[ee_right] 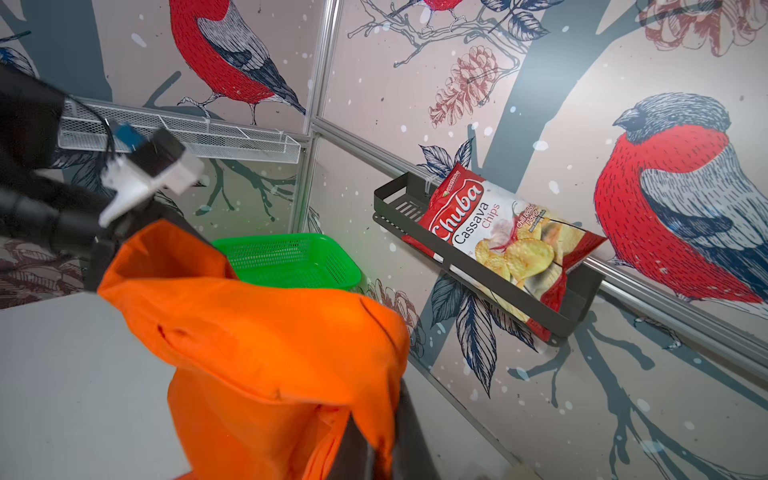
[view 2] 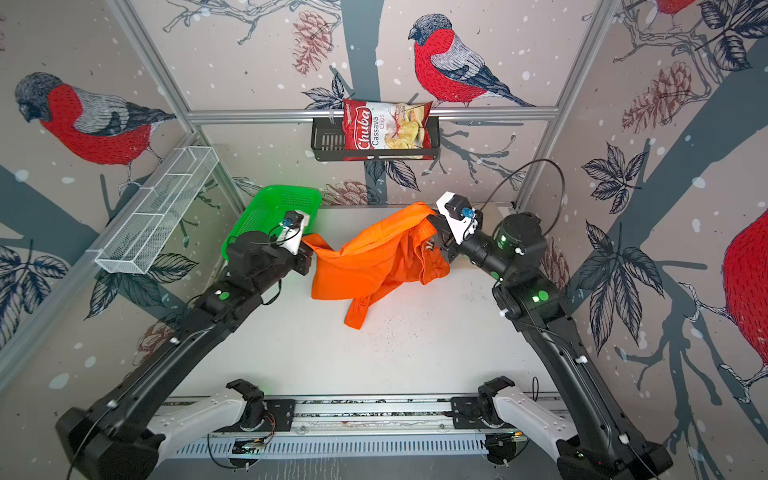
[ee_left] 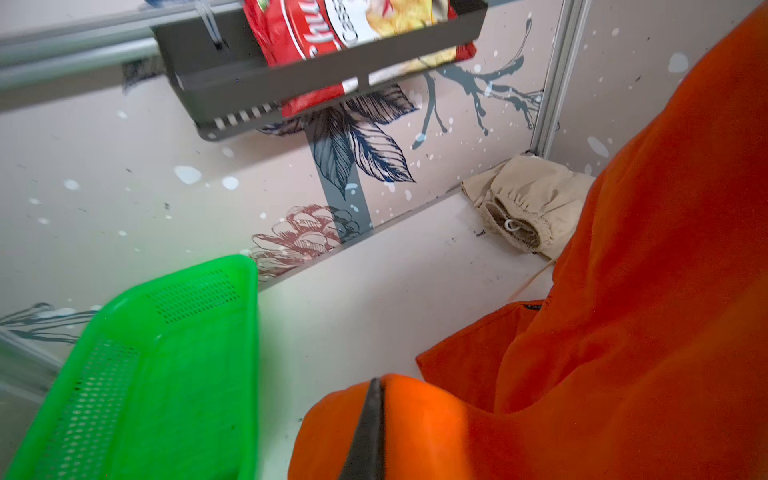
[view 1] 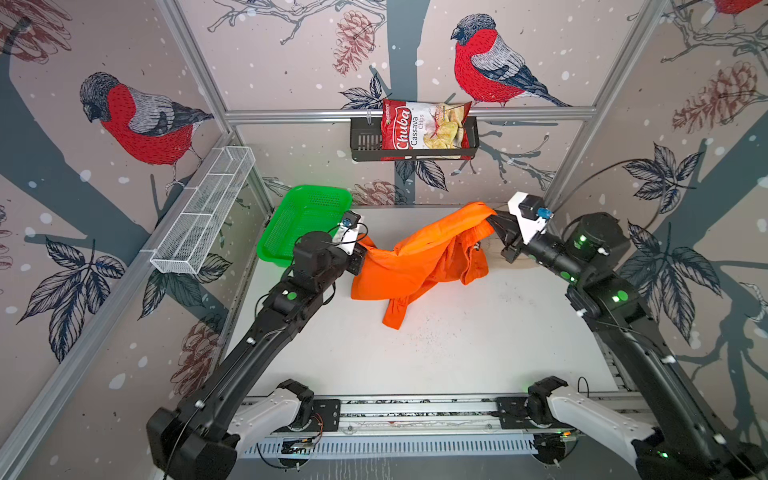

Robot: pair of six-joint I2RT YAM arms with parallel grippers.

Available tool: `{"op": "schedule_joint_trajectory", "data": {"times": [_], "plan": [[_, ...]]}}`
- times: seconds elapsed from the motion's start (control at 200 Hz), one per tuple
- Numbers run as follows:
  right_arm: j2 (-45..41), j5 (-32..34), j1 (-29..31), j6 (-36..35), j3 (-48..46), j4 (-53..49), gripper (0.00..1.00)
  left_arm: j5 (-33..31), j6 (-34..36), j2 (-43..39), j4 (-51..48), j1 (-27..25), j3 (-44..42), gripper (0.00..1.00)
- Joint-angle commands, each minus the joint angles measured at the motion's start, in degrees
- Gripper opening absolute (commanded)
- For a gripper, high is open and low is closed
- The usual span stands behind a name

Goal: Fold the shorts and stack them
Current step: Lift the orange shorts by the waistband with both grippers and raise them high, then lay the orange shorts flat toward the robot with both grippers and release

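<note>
A laboratory robot cell is shown: a white table (view 1: 457, 353) is enclosed by silver aluminium frame posts (view 1: 196, 62) and panels papered with red bullfinch prints (view 1: 291, 62), and two black jointed arms (view 1: 266, 316) are mounted on a slotted metal rail (view 1: 415, 409) along its front edge.

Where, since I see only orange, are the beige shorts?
In the left wrist view, the beige shorts lie bunched in the far right corner of the table, behind the orange shorts.
</note>
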Motion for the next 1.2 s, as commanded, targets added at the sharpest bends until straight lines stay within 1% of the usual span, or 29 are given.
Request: {"op": "schedule_joint_trajectory", "data": {"times": [0.0, 0.09, 0.175, 0.255, 0.365, 0.425, 0.5, 0.56, 0.655, 0.73, 0.75, 0.79, 0.805, 0.815, 0.835, 0.845, 0.855, 0.915, 0.92, 0.965, 0.985, 1.026, 1.066, 1.146, 1.196], "plan": [[-3.24, -0.68, 0.01, 2.36, 0.92, -1.20, 0.00, -4.11, 4.81, -2.60, -15.61, 0.14, 7.17, 0.00], [-5.53, -2.94, 0.01, 3.86, 3.54, -4.60, 0.00, -7.66, 6.89, -3.03, -23.56, 0.11, 14.85, 0.00], [-7.24, -3.17, 0.00, 4.93, 6.83, -7.15, 0.00, -12.07, 8.30, -3.20, -27.64, 0.09, 20.60, 0.00], [-7.98, -2.70, -0.01, 5.60, 9.09, -8.43, 0.00, -16.84, 9.49, -3.20, -28.52, 0.09, 23.65, 0.00], [-5.71, -2.64, 0.02, 5.06, 10.87, -11.42, 0.00, -21.73, 11.53, -2.05, -26.56, 0.10, 24.05, 0.00], [-3.03, -2.24, 0.00, 4.82, 10.90, -12.04, 0.00, -21.61, 12.26, 0.09, -25.32, 0.35, 23.92, 0.00], [0.73, -1.60, -0.07, 3.65, 10.21, -10.29, 0.00, -20.56, 12.94, 3.74, -22.89, 1.39, 23.64, 0.00], [4.76, -1.26, -0.74, 3.12, 10.08, -7.17, 0.00, -17.66, 13.67, 7.90, -21.29, 3.38, 24.63, 0.00], [14.27, -4.36, -3.37, 2.99, 13.83, -2.98, 0.00, -12.36, 14.84, 15.84, -19.46, 7.42, 29.77, 0.00], [24.36, -6.53, -5.35, 3.49, 20.98, 0.10, 0.00, -11.40, 17.34, 23.00, -19.81, 9.27, 37.77, 0.00], [27.21, -7.01, -5.87, 3.59, 23.38, 0.55, 0.00, -11.53, 18.05, 25.27, -20.20, 9.55, 41.11, 0.00], [33.23, -7.97, -6.75, 3.57, 30.74, -0.01, 0.00, -12.16, 19.84, 29.41, -21.37, 9.84, 47.91, 0.00], [36.32, -8.42, -7.00, 3.32, 35.15, -1.11, 0.00, -12.42, 20.34, 30.74, -21.64, 9.96, 50.54, 0.00], [37.02, -8.48, -7.10, 3.24, 36.14, -1.38, 0.00, -12.68, 20.55, 31.54, -21.78, 10.01, 52.27, 0.00], [40.10, -8.98, -7.27, 2.84, 41.20, -3.44, 0.00, -13.12, 20.85, 32.76, -21.82, 10.09, 55.46, 0.00], [42.34, -9.17, -7.36, 2.41, 45.38, -5.00, 0.00, -13.30, 20.94, 33.43, -21.89, 10.15, 56.97, 0.00], [42.93, -9.39, -7.45, 2.26, 46.62, -5.79, 0.00, -13.39, 21.03, 33.97, -21.93, 10.19, 58.40, 0.00], [50.19, -10.99, -7.48, -0.33, 63.44, -14.02, 0.00, -11.88, 22.03, 35.28, -22.17, 10.15, 64.99, 0.00], [51.03, -11.22, -7.53, -0.79, 66.14, -15.19, 0.00, -11.62, 22.13, 35.29, -22.18, 10.13, 65.48, 0.00], [52.84, -11.83, -7.66, -2.60, 72.76, -18.26, 0.00, -9.09, 23.51, 34.03, -21.41, 10.11, 66.68, 0.00], [52.68, -11.88, -7.71, -3.55, 73.96, -18.82, 0.00, -8.03, 24.39, 32.96, -20.77, 10.05, 66.01, 0.00], [50.56, -11.71, -7.91, -6.34, 71.97, -18.70, 0.00, -6.27, 25.96, 29.57, -18.88, 10.07, 62.91, 0.00], [46.22, -10.83, -7.95, -10.44, 64.63, -17.11, 0.00, -5.34, 27.34, 24.99, -16.20, 10.05, 56.85, 0.00], [34.72, -7.66, -7.91, -16.63, 40.88, -8.06, 0.00, -2.38, 30.49, 15.03, -9.57, 10.01, 40.97, 0.00], [28.35, -7.01, -7.98, -20.03, 26.89, -2.49, 0.00, -0.24, 32.68, 9.26, -6.35, 10.00, 30.80, 0.00]]}}
